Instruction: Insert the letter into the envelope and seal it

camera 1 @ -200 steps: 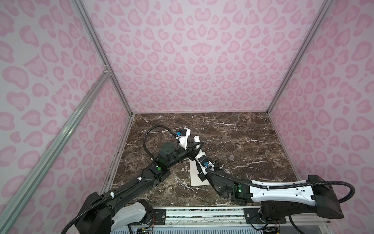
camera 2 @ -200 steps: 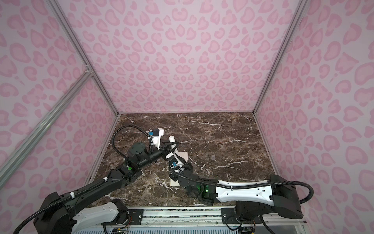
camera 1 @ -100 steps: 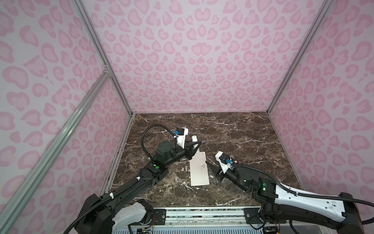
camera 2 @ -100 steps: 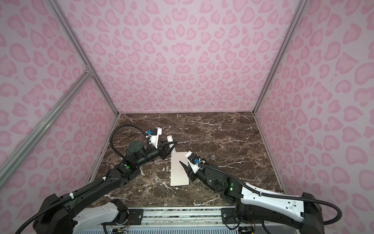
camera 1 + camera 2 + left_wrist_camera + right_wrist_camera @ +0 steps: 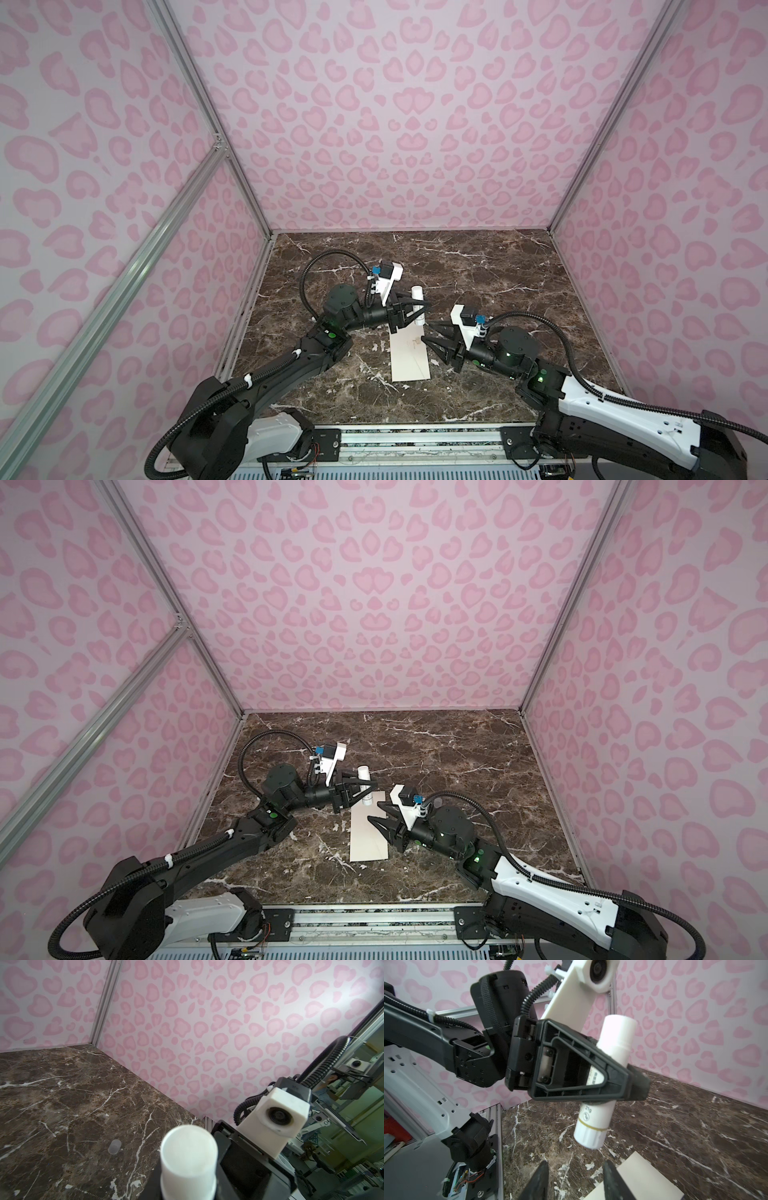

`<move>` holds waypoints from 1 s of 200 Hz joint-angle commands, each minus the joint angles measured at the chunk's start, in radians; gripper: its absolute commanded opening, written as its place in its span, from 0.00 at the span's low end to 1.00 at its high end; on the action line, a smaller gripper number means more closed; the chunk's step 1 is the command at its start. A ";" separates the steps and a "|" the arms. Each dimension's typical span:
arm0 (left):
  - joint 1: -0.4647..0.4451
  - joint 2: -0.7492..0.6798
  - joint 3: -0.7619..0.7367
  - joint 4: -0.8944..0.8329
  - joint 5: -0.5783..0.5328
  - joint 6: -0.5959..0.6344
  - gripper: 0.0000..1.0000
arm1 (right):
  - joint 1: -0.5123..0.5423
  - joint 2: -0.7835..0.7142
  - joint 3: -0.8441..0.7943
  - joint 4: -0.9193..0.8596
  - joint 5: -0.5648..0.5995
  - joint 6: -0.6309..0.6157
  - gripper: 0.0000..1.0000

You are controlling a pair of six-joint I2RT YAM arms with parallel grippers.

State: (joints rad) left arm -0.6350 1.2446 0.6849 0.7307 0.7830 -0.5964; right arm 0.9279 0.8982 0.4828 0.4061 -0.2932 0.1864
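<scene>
envelope (image 5: 409,357): lies flat on the worktop (image 5: 498,266), lower centre in both top views, its long side running away from the camera. It is cream, with a faint diagonal fold line.
letter: nowhere to be seen on the worktop. It is probably already inside the envelope.
envelope's contents: cannot tell, since no view looks inside. Its far end sits partly under the left pincer, and whether the flap lies open or folded is unclear.
glue stick (image 5: 591,1126): white tube held tilted above the envelope's far end. Its ridged end points down and hangs clear of the worktop, and its smooth end points up. Whether a cap is on it cannot be told.
left pincer (image 5: 420,311): clamped across the middle of the glue stick, which leaves both ends free to be reached.
right pincer (image 5: 426,331): jaws apart and empty, high above the envelope's right edge with its tips aimed at the stick. It looks placed to take an end of the tube.
pale disc (image 5: 114,1146): small and translucent, lying alone on bare worktop, left of the stick's end in the left wrist view. What it is cannot be told.
step in hand: sealing, by the look of it, since glue is ready while the envelope waits flat below.
</scene>
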 commanded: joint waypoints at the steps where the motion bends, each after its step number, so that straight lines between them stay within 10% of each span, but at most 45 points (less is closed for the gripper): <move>1: 0.000 0.008 0.005 0.103 0.062 -0.038 0.04 | -0.001 0.023 0.008 0.099 -0.069 0.034 0.45; 200: -0.014 0.019 0.009 0.094 0.085 -0.035 0.04 | -0.061 0.067 0.048 0.143 -0.088 0.090 0.44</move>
State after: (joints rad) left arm -0.6491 1.2640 0.6849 0.8055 0.8570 -0.6342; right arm 0.8692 0.9573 0.5209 0.5152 -0.3626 0.2687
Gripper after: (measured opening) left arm 0.282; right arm 0.450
